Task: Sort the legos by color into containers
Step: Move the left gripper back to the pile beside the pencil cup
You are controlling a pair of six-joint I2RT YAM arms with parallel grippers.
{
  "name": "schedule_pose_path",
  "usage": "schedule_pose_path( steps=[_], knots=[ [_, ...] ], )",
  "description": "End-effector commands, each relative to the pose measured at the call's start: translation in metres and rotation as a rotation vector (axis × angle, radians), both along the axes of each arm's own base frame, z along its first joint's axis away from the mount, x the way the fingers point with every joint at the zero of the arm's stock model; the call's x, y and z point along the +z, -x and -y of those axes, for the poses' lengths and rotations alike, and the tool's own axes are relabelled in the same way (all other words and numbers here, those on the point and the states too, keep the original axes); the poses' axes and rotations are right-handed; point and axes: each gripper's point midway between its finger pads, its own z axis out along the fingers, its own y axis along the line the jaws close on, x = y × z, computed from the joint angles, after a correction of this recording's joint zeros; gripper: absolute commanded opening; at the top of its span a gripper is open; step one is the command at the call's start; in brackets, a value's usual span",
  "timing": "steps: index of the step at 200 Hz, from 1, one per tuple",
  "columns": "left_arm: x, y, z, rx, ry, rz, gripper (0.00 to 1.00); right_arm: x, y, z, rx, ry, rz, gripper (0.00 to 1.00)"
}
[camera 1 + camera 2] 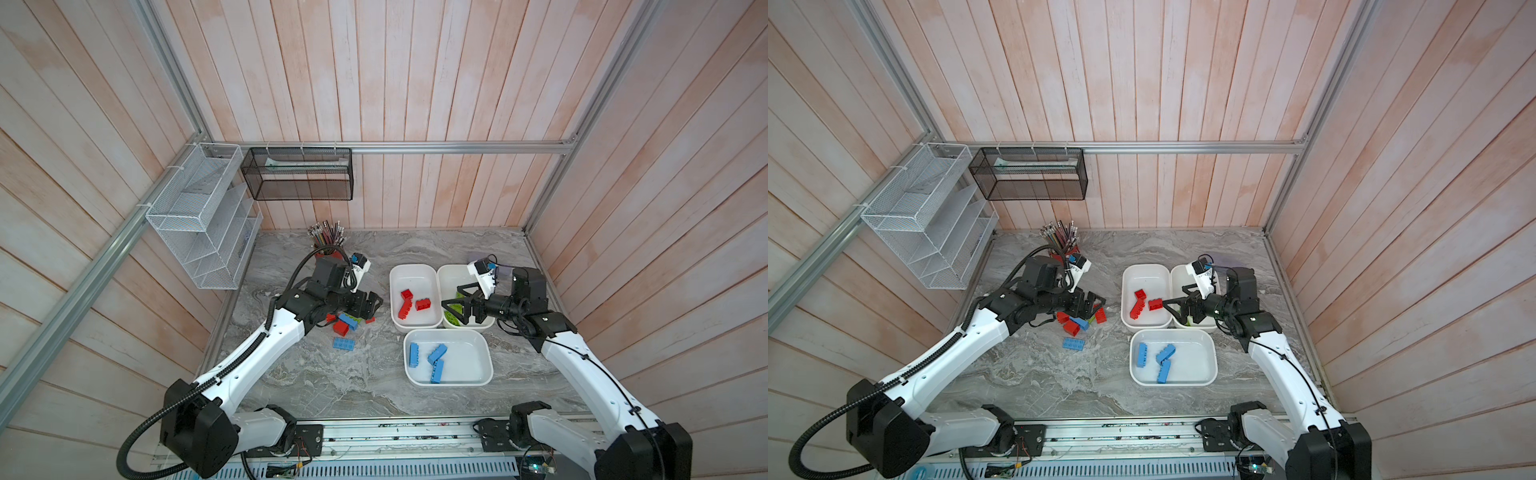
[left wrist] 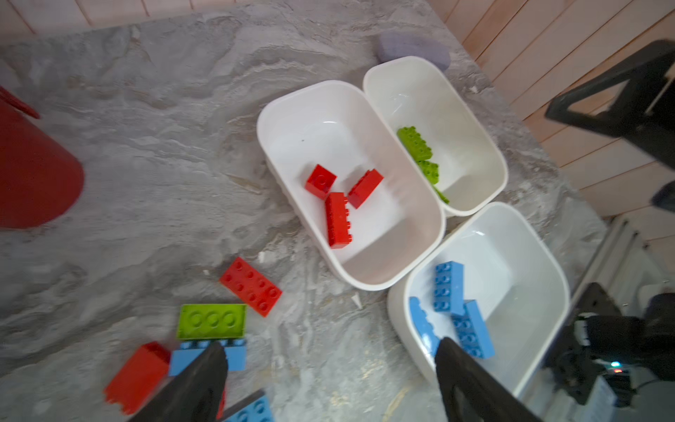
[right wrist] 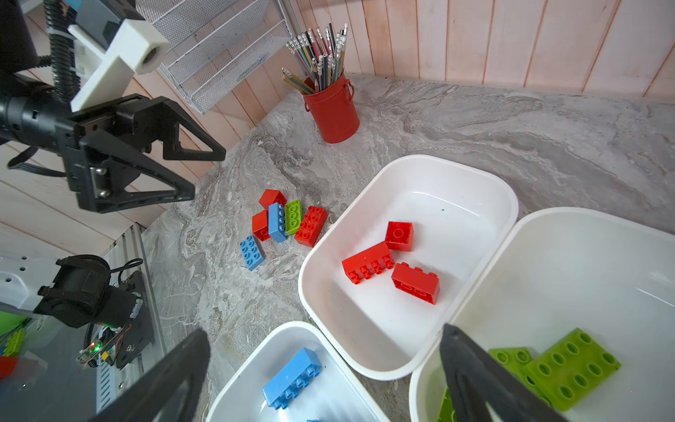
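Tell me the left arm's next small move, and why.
Probably lower the left gripper onto the oblong red brick at the edge of the loose pile. The gripper is open and empty above that pile, and this brick lies studs-up, uncovered, nearest the tub that already holds red bricks.

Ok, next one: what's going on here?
Two arms are sorting bricks by colour into three white tubs. The red tub holds three bricks, the green tub a few, the blue tub three. The left gripper is open and empty above a loose cluster of mixed bricks on the table; the right gripper hovers open and empty at the green tub's edge.
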Motion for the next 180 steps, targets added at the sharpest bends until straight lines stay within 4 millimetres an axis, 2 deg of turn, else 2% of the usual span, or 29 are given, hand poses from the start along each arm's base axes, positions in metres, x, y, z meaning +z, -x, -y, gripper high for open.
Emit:
schedule_pose_path(
  steps=[1,26,60,84,102,128,152,180],
  knots=[
    [-0.027,-0.003,-0.04,-0.063,-0.204,0.073,0.91,0.01,-0.006,-0.005,0.005,-0.005,0.038,0.98],
    [-0.044,-0.024,-0.065,-0.003,-0.234,0.043,0.88,0.01,-0.007,-0.012,0.025,-0.004,0.038,0.98],
    [-0.086,-0.034,-0.108,0.053,-0.386,-0.032,0.84,0.008,-0.006,-0.015,0.039,0.004,0.035,0.98],
    [-0.095,-0.042,-0.118,0.058,-0.432,-0.036,0.82,0.005,-0.006,-0.016,0.046,-0.002,0.037,0.98],
    [-0.111,-0.042,-0.13,0.052,-0.503,-0.077,0.8,0.001,-0.006,-0.017,0.054,-0.005,0.032,0.98],
    [-0.125,-0.034,-0.123,-0.025,-0.496,-0.116,0.75,-0.002,-0.006,-0.018,0.064,-0.003,0.035,0.98],
    [-0.136,-0.03,-0.133,-0.057,-0.57,-0.132,0.73,-0.005,-0.007,-0.017,0.069,0.009,0.036,0.98],
    [-0.145,-0.033,-0.13,-0.111,-0.598,-0.147,0.72,-0.009,-0.009,-0.017,0.076,0.007,0.032,0.98]
  ],
)
